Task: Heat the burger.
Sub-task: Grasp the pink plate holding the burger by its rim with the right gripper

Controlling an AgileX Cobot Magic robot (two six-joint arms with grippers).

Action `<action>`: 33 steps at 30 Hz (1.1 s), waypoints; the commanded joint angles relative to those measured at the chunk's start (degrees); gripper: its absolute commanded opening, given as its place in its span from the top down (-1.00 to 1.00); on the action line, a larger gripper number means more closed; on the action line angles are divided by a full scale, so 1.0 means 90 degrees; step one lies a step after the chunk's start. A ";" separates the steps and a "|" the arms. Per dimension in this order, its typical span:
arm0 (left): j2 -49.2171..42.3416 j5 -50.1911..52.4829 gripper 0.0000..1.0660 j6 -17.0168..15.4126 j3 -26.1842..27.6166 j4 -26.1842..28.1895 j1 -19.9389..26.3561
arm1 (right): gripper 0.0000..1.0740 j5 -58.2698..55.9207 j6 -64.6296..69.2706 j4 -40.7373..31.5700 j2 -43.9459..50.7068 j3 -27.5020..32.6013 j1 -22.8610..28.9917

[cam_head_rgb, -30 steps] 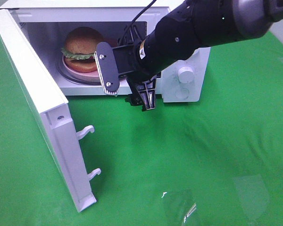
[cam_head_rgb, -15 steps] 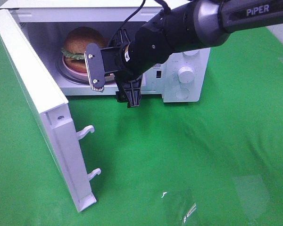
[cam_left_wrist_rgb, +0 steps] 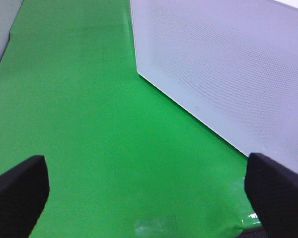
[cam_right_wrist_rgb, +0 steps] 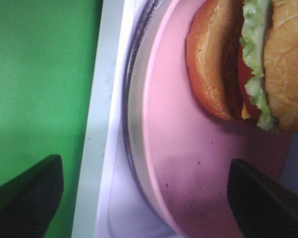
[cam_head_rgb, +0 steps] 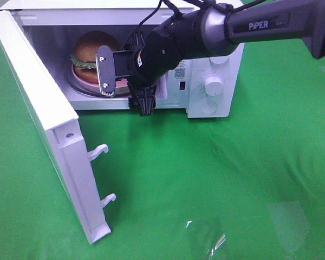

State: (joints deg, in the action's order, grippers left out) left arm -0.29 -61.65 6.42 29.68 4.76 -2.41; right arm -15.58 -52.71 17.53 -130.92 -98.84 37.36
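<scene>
While my right end effector hangs at the mouth of the microwave, I can see its jaws spread wide and holding nothing, one finger in front of the cavity and the other pointing down at the sill. From the high camera, the burger sits on its pink plate deep inside the cavity, on the glass turntable. My right wrist camera looks straight at the burger, with the pink plate just past the dark fingertips (neither tip touches the plate that I can see). The microwave door stands swung wide open over the green cloth on the desk. My left end effector is also spread wide and empty, hovering above the cloth beside the door's frosted panel.
</scene>
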 commanded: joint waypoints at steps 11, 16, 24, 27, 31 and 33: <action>-0.0038 0.0038 -0.87 -0.0019 0.0000 0.0019 0.0013 | -0.53 -0.0216 0.0064 -0.0095 -0.0637 -0.0955 -0.0013; -0.0038 0.0038 -0.87 -0.0019 0.0000 0.0019 0.0013 | -0.50 -0.0166 0.0064 -0.0172 -0.0783 -0.1082 -0.0013; -0.0038 0.0038 -0.87 -0.0019 0.0000 0.0019 0.0013 | -0.41 -0.0140 0.0095 -0.0185 -0.0872 -0.1082 -0.0013; -0.0038 0.0038 -0.87 -0.0019 0.0000 0.0019 0.0013 | -0.36 -0.0140 0.0108 -0.0280 -0.0872 -0.1082 -0.0006; -0.0038 0.0038 -0.87 -0.0019 0.0000 0.0019 0.0013 | -0.31 -0.0108 0.0115 -0.0363 -0.0872 -0.1082 0.0000; -0.0038 0.0038 -0.87 -0.0019 0.0000 0.0019 0.0013 | -0.22 -0.0108 0.0115 -0.0363 -0.0872 -0.1082 0.0006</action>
State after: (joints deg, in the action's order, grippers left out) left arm -0.29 -61.65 6.42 29.68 4.76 -2.41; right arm -16.62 -52.37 14.73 -138.77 -108.12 37.47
